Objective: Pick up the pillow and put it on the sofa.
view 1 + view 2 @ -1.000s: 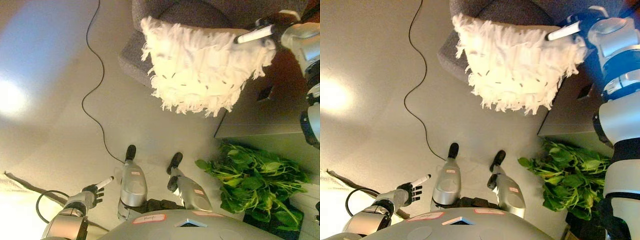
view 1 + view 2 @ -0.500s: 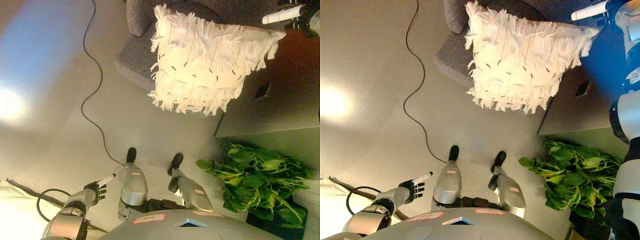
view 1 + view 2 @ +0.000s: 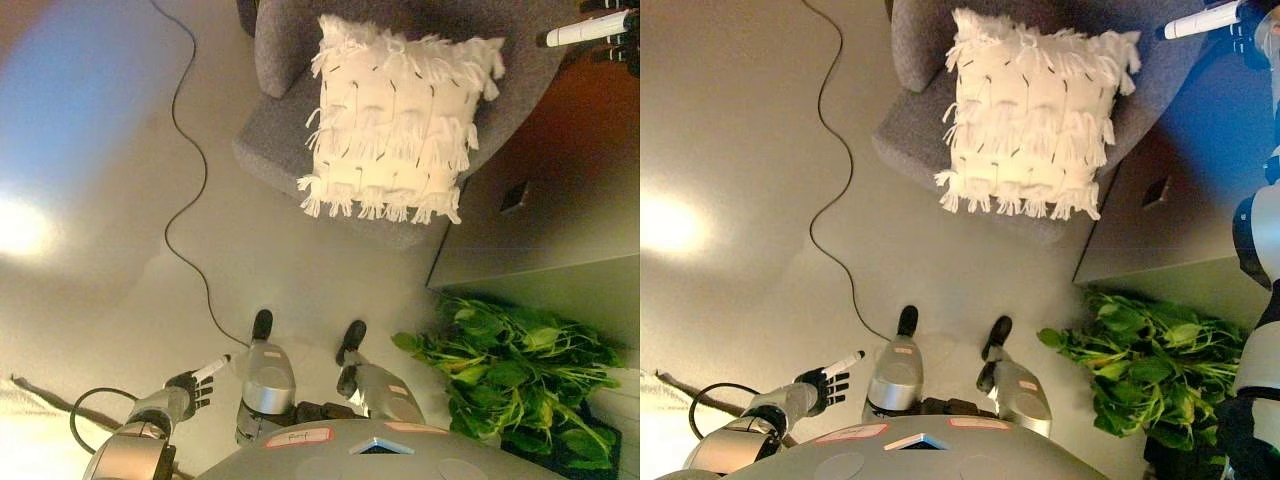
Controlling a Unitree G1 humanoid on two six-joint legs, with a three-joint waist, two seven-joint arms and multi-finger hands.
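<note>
The robot's left hand (image 3: 824, 384), in the lower left of the frame, is dark like a black glove, with one long white fingertip (image 3: 845, 361). Its left arm (image 3: 735, 440) is a smooth, shiny silver-grey tube with a black ring near the wrist. The right hand (image 3: 603, 28), in the upper right corner, is dark too, with a white finger cover (image 3: 583, 29). The right arm (image 3: 1258, 225) has round silver-grey parts with black bands between.

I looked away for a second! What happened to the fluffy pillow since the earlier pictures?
The white fringed pillow was hanging from the right hand a second ago. Now it lies flat on the grey sofa, let go, and that hand sits apart at the upper right, fingers straight. The left hand stayed low, the leafy plant didn't move, and the floor cable's far end shifted left.
</note>
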